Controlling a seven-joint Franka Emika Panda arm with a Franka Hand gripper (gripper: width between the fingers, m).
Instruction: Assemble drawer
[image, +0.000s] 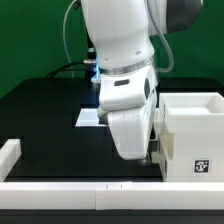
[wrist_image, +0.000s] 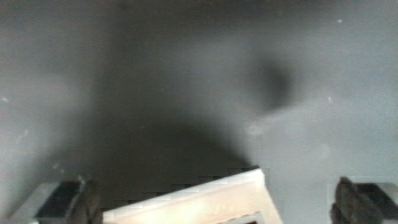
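Observation:
The drawer's large white boxy housing (image: 190, 135) stands at the exterior view's right, open side up, with a black-and-white tag on its front face. My gripper (image: 148, 156) hangs low over the black table, right against the housing's left side. In the wrist view the gripper (wrist_image: 214, 205) is open, its two dark fingertips (wrist_image: 63, 202) wide apart. A white part's corner (wrist_image: 187, 205) lies between them, with a gap to the other finger. I cannot tell which drawer part it is. The two trays with knobs are slid into the housing.
Low white rails run along the table's front (image: 90, 188) and the exterior view's left (image: 10, 152). The marker board (image: 88, 117) lies flat behind the arm. The arm's white body (image: 120, 50) hides the table's middle.

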